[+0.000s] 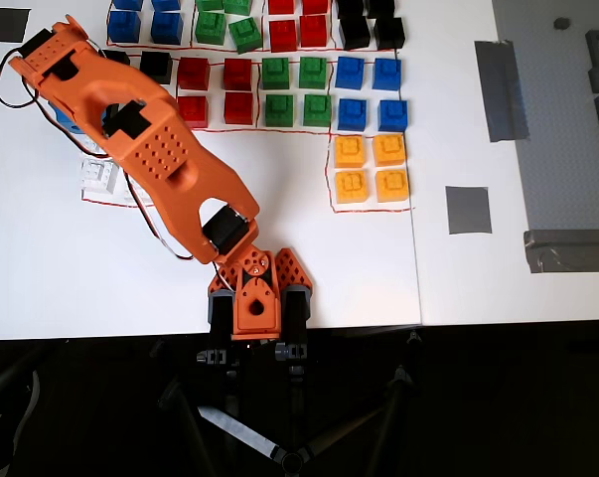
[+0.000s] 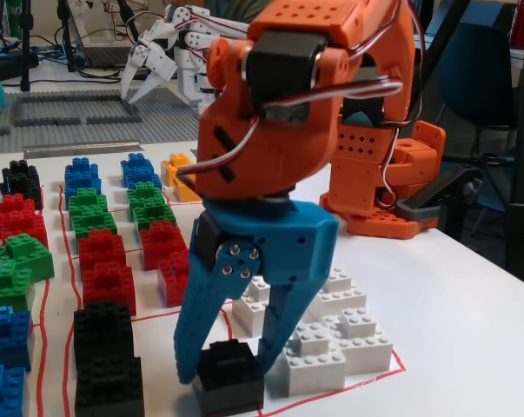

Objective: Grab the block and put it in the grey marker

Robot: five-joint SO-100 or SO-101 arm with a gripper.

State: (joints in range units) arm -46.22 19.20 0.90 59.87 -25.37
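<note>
In the fixed view my blue gripper (image 2: 228,366) points down with one finger on each side of the black block (image 2: 230,379). The jaws stand closed on it, and the block rests on the white table next to the red outline. In the overhead view my orange arm (image 1: 150,149) covers both the gripper and this block at the upper left. The grey marker (image 1: 468,210) is a small square tape patch far to the right in the overhead view, with nothing on it. It is out of the fixed view.
White bricks (image 2: 318,352) lie just right of the gripper and black bricks (image 2: 105,347) just left. Rows of red, green, blue and yellow bricks (image 1: 309,84) fill the top. Long grey tape strips (image 1: 501,89) and a dark rectangle (image 1: 3,25) lie at the edges. The arm's base (image 1: 254,303) stands at the front edge.
</note>
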